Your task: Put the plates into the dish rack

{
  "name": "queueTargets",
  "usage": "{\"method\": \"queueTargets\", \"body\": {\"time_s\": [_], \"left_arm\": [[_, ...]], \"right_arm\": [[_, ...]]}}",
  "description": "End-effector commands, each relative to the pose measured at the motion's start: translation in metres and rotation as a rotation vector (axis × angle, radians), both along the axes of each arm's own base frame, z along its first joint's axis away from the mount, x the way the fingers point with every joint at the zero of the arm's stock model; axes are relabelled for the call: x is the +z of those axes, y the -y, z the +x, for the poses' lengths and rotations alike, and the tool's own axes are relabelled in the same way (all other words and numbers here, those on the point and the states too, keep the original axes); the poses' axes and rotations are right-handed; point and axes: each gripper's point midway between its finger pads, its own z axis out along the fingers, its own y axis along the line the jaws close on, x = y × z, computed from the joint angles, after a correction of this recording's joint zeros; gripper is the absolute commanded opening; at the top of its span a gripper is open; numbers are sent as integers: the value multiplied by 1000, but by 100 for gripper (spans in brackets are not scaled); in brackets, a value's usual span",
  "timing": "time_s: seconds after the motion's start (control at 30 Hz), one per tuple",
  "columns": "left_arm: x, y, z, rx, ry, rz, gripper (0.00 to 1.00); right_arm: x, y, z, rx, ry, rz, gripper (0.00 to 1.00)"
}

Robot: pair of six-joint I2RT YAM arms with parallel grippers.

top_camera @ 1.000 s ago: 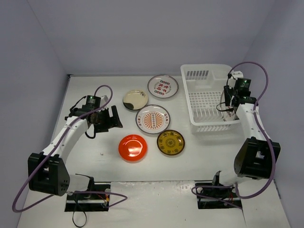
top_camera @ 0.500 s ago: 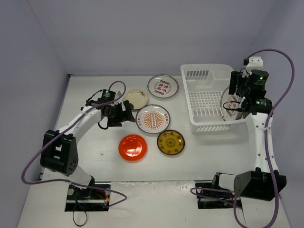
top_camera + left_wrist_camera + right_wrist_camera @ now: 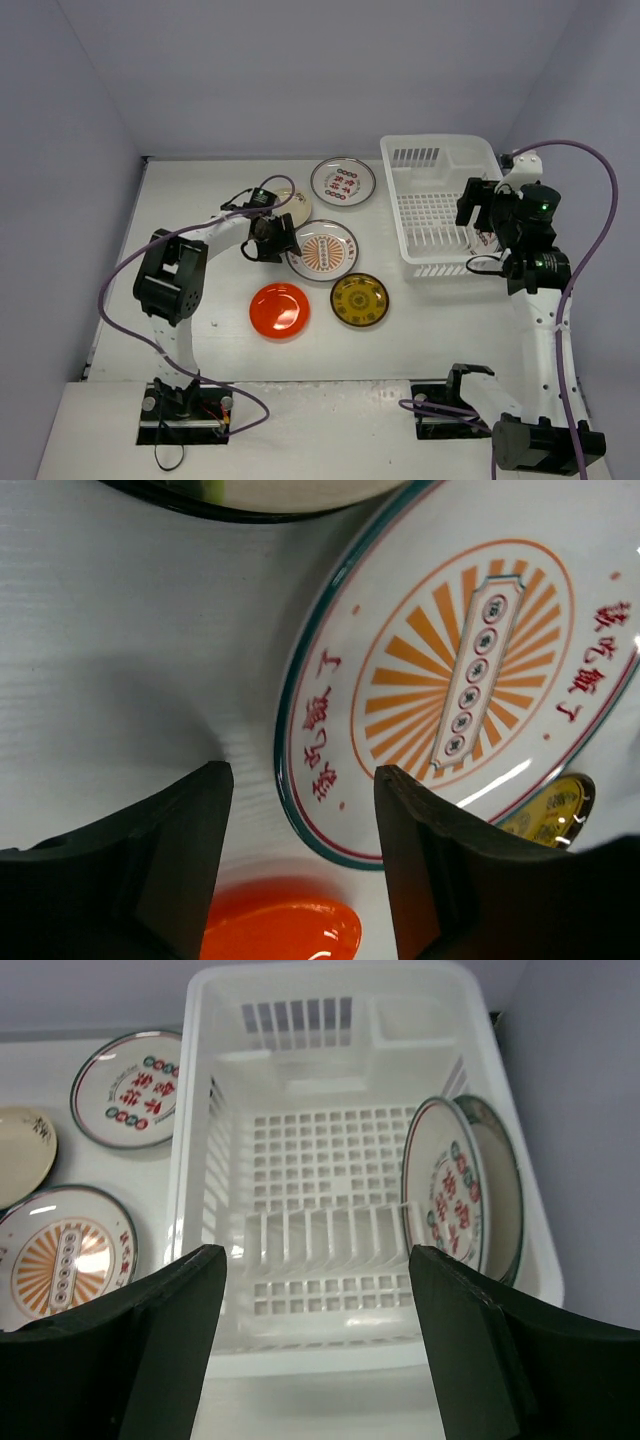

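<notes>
The white dish rack [image 3: 440, 160] stands at the back right. Two plates stand on edge along its right wall: a red-patterned one [image 3: 445, 1195] and a dark-rimmed one [image 3: 502, 1185] behind it. My right gripper [image 3: 315, 1260] hovers open above the rack's near end, holding nothing. On the table lie a sunburst plate [image 3: 325, 250], a red-patterned plate [image 3: 343, 181], a cream plate [image 3: 298, 203], a red-orange plate [image 3: 279, 310] and a yellow-brown plate [image 3: 360, 299]. My left gripper [image 3: 305, 820] is open, low over the table, its jaws astride the sunburst plate's [image 3: 470, 670] near-left rim.
The left arm reaches across the table and covers part of the cream plate. The grey back wall runs close behind the rack, and the right wall stands just beside it. The arm bases and loose purple cables sit at the near edge.
My left gripper swung right to the sunburst plate's rim and its jaws narrowed. My right gripper opened, let go of the red-patterned plate in the rack, and lifted away.
</notes>
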Motion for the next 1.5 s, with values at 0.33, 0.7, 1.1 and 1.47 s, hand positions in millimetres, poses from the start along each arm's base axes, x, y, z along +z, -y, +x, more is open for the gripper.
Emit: {"method": "queueTargets", "body": {"time_s": [0.33,0.7,1.1,1.47], "left_arm": [[17,14,18,-1,149,-96,0],[158,7,5,-53,444,-286,0],[273,14,-48,-180,667,-538,0],[307,18,-68,-224,746,-653,0]], "right_arm": [[-12,-47,-9,170,6,146,75],[-16,-105,0,344,-13,308,74],[-20,-177,21,552,-75,466,74],[-13,-232,24,712,-88,519,39]]}}
